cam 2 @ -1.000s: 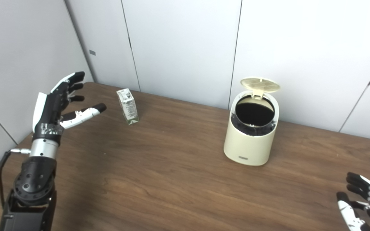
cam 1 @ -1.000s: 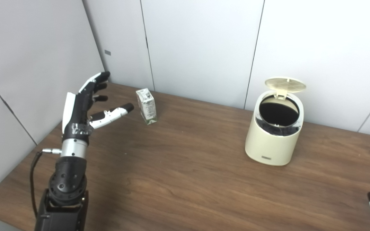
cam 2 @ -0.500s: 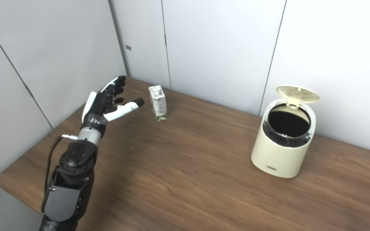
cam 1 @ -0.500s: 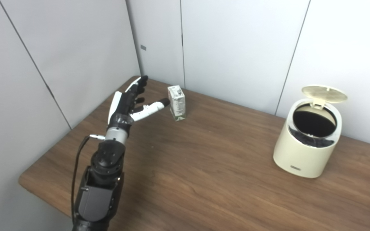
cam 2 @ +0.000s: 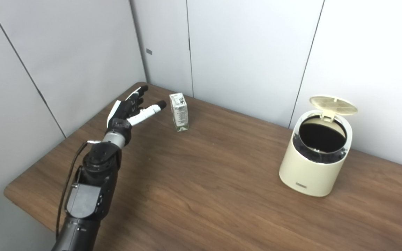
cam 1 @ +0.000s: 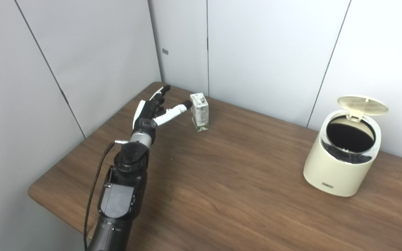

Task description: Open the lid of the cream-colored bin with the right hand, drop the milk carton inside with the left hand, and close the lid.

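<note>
Fingers of your left hand are spreading wide and holding nothing just left of the milk carton standing at the far left of the table, so you are needing to wrap its middle gently, with the lid already up.

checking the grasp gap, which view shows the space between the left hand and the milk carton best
The right eye view: clear table shows between the left hand and the milk carton. In the left eye view the thumb tip nearly overlaps the carton's edge, hiding the gap.
</note>
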`<state>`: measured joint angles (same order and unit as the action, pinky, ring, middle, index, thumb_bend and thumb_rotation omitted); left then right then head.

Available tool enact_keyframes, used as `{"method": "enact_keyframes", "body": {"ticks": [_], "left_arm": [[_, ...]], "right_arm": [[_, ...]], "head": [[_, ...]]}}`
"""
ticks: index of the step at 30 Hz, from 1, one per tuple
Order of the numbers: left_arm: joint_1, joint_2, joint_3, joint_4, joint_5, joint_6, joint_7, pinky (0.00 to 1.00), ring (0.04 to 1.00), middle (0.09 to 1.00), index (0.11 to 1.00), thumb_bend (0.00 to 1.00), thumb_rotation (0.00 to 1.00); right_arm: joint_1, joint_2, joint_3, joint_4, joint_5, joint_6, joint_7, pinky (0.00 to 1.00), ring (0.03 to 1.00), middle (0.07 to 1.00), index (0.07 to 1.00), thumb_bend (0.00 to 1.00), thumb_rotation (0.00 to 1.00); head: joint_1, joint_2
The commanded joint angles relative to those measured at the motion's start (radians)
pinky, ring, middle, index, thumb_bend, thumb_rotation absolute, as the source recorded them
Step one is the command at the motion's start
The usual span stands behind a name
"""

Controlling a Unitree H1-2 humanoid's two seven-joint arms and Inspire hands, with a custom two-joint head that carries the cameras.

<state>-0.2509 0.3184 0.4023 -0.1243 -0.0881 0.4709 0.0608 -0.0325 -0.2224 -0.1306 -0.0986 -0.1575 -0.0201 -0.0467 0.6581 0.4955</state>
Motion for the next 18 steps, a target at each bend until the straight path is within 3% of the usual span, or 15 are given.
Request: {"method": "enact_keyframes", "body": {"ticks": [1, 3, 5, 12, 18], "left_arm": [[-0.053, 0.05, -0.006, 0.011, -0.032, -0.001, 0.005, 1.0, 1.0, 1.0, 0.973, 1.0, 0.36], [-0.063, 0.074, -0.029, 0.05, -0.053, -0.001, 0.004, 0.98, 0.998, 1.0, 0.981, 1.0, 0.38], [-0.071, 0.097, -0.05, 0.084, -0.076, -0.001, 0.008, 0.87, 0.92, 0.945, 0.945, 1.0, 0.38], [-0.075, 0.176, -0.13, 0.168, -0.156, -0.001, -0.002, 0.89, 0.943, 0.949, 0.933, 1.0, 0.38], [-0.095, 0.218, -0.178, 0.239, -0.173, -0.001, -0.028, 0.98, 1.0, 1.0, 0.992, 0.98, 0.42]], "right_arm": [[-0.027, -0.008, -0.002, -0.036, 0.01, -0.037, 0.0, 0.37, 0.641, 0.689, 0.667, 0.11, 0.56], [-0.029, -0.006, -0.001, -0.034, 0.004, -0.039, -0.005, 0.36, 0.636, 0.684, 0.661, 0.11, 0.56], [-0.028, -0.003, 0.001, -0.04, 0.0, -0.031, -0.007, 0.35, 0.632, 0.68, 0.659, 0.11, 0.56], [-0.025, -0.003, 0.005, -0.043, -0.004, -0.04, -0.007, 0.34, 0.621, 0.672, 0.656, 0.12, 0.58], [-0.019, -0.002, 0.008, -0.04, -0.009, -0.053, -0.012, 0.31, 0.598, 0.656, 0.641, 0.1, 0.59]], "head": [[-0.003, -0.002], [-0.006, -0.004], [-0.009, -0.005], [-0.024, -0.011], [-0.037, -0.015]]}}
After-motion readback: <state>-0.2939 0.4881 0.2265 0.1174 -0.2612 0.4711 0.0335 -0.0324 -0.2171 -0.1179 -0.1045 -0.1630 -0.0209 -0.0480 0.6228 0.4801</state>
